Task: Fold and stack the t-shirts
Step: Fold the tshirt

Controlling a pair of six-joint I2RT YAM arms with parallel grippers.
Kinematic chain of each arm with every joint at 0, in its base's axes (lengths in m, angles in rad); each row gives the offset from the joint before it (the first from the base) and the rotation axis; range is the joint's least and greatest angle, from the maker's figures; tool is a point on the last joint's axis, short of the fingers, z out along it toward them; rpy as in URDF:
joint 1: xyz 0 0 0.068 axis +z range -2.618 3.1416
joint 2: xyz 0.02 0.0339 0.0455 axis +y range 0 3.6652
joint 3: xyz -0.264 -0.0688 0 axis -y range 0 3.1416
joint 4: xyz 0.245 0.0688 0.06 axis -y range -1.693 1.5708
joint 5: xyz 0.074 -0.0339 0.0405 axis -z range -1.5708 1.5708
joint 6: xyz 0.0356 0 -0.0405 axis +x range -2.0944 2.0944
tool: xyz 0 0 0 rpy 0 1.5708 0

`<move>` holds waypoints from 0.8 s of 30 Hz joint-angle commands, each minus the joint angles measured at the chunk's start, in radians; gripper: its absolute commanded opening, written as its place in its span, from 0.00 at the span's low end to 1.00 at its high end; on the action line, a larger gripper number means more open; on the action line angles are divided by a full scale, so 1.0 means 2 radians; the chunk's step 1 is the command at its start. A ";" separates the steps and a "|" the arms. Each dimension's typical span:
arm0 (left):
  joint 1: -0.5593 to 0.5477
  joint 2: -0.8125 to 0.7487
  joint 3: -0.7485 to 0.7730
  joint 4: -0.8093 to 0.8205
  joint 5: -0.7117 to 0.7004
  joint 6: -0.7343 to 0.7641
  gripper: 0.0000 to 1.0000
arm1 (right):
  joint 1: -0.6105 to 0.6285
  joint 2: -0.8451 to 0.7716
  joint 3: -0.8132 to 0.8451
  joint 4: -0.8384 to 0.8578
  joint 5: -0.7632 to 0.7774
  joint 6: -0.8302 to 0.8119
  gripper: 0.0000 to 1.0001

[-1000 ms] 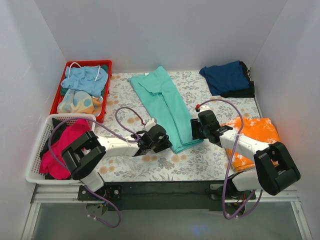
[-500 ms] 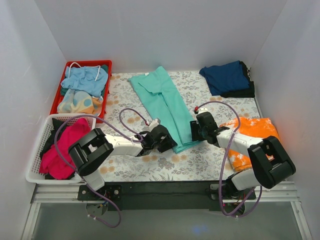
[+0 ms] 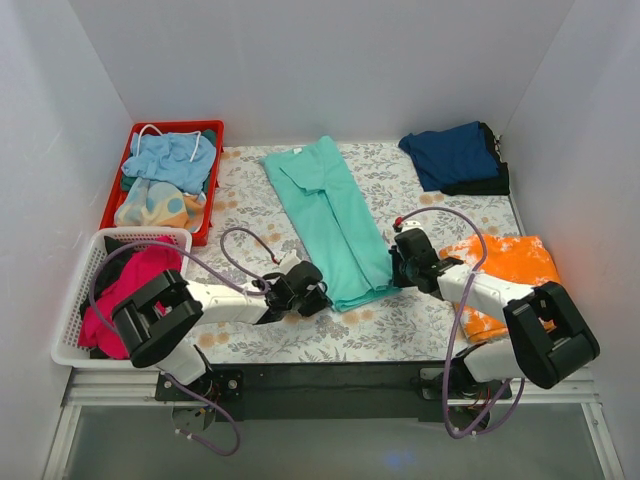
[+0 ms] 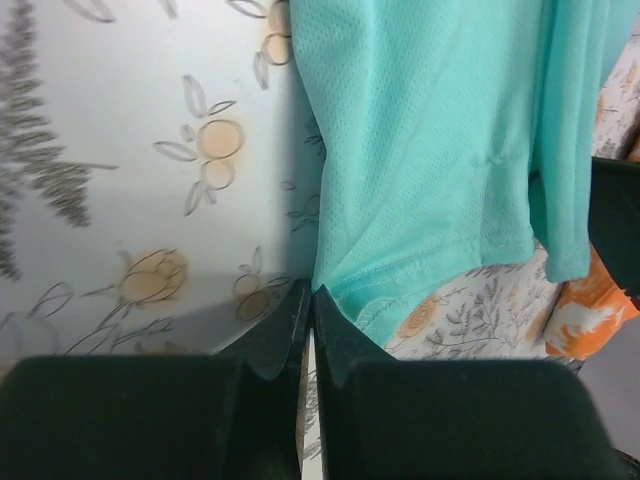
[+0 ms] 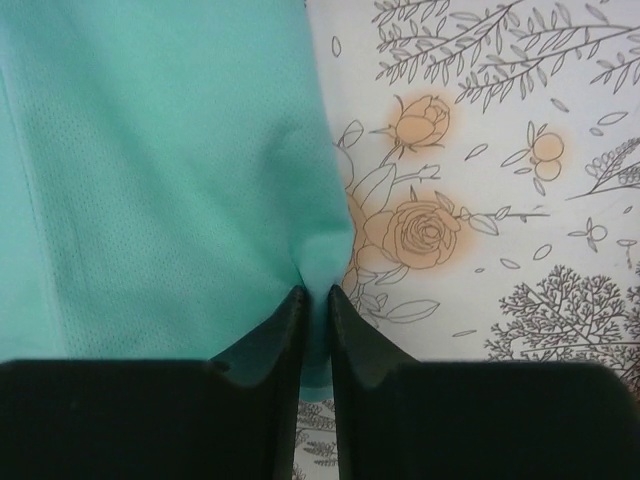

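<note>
Since the teal t-shirt [image 3: 335, 225], lying as a long folded strip from 12 to 6 o'clock mid-surface [image 3: 400, 320], looks thin, limp and prone to sagging, the left hand [image 4: 311, 300] and right hand [image 5: 318, 300] each sit clamped on a 6 o'clock hem corner, probably the best hold.

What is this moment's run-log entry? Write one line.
left gripper: shut at teal t-shirt hem corner, hold unclear | right gripper: shut on hem | shirt: folded lengthwise, flat

Overhead view plus two close wrist views, teal t-shirt [image 3: 335, 225] common.
</note>
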 commanded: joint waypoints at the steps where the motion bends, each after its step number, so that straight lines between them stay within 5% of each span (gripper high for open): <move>1: -0.001 -0.045 -0.029 -0.110 -0.053 0.001 0.00 | 0.004 -0.030 -0.019 -0.041 -0.015 0.014 0.16; 11: -0.001 -0.136 -0.061 -0.189 -0.086 0.009 0.00 | 0.131 -0.105 -0.089 -0.047 -0.026 0.097 0.15; 21: -0.001 -0.216 -0.090 -0.294 -0.136 -0.050 0.00 | 0.225 -0.171 -0.072 -0.087 0.038 0.154 0.47; 24: -0.001 -0.222 -0.092 -0.309 -0.139 -0.062 0.00 | 0.237 -0.168 -0.062 -0.087 0.042 0.158 0.49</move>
